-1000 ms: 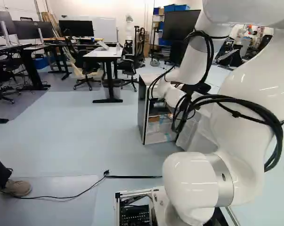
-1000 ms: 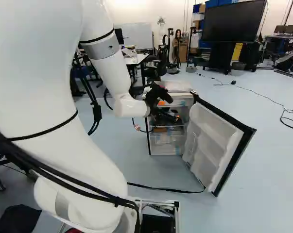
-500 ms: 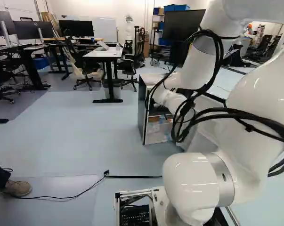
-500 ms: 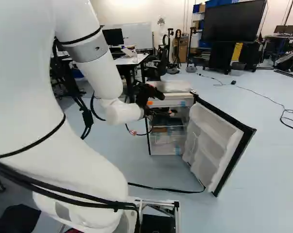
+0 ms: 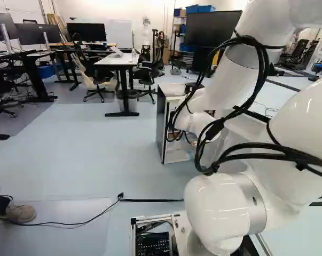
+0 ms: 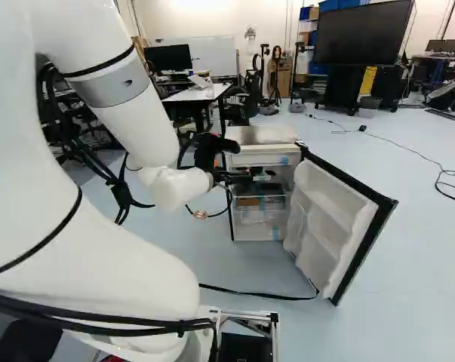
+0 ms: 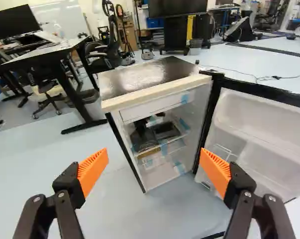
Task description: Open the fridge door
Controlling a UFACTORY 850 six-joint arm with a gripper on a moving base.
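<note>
The fridge [image 6: 266,160] stands near the centre of the right base view; its door [image 6: 329,226] is swung wide open to the right, the white shelved inner side showing; the gripper [image 6: 259,176] is at the centre, near the fridge's upper part, its two fingers spread well apart; in the wrist view the open compartment lies ahead, between the orange pads [image 7: 93,172]; dark items [image 7: 154,132] rest on a shelf inside.

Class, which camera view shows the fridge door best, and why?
The right base view: the fridge door appears whole, unobstructed. The wrist view crops it and the claw overlaps it; in the left base view, the arm hides most of it.
</note>
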